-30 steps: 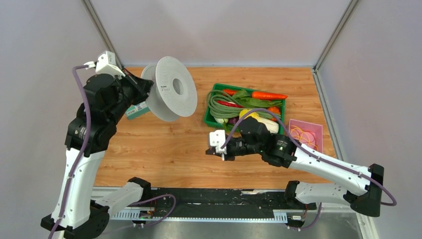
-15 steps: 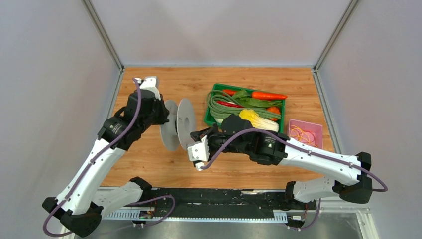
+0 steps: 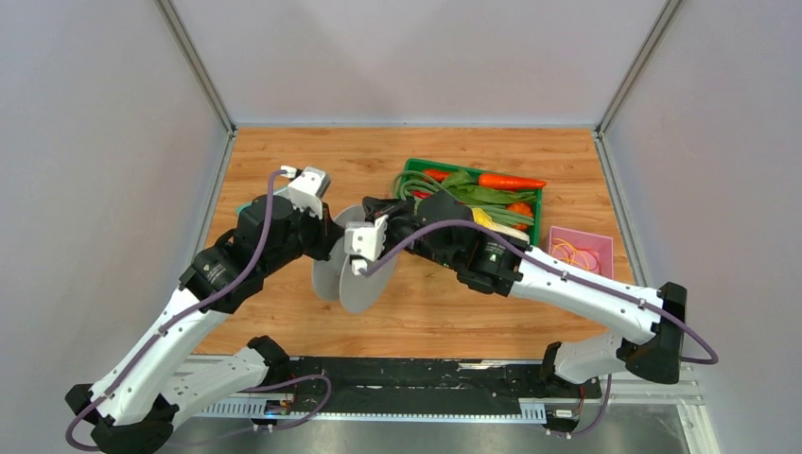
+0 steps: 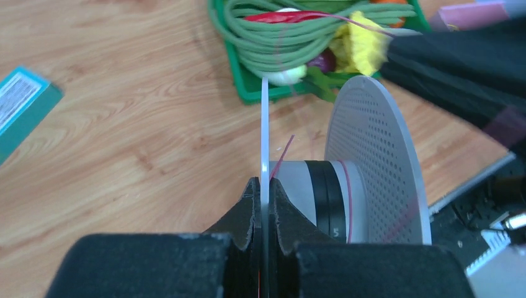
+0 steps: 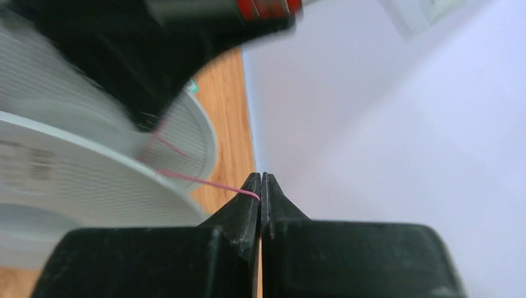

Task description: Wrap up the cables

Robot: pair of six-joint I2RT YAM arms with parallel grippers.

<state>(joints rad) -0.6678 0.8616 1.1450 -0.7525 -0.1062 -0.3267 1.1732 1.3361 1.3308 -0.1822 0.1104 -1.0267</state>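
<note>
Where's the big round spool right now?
Top view: the spool is held on edge left of centre, its rim pinched by the left gripper, near the green vegetable tray.

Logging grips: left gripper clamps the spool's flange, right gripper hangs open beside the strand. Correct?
No: the right gripper is shut, pinching the thin pink strand, as the right wrist view shows. The left gripper does clamp the flange of the spool.

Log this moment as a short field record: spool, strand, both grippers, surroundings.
spool: grey, perforated flanges, standing on edge
left gripper: shut on one spool flange
right gripper: shut on the strand
strand: thin, pink, runs in a slack curve from right gripper into spool; a few turns on the hub
nearby: green tray of vegetables, teal box
</note>
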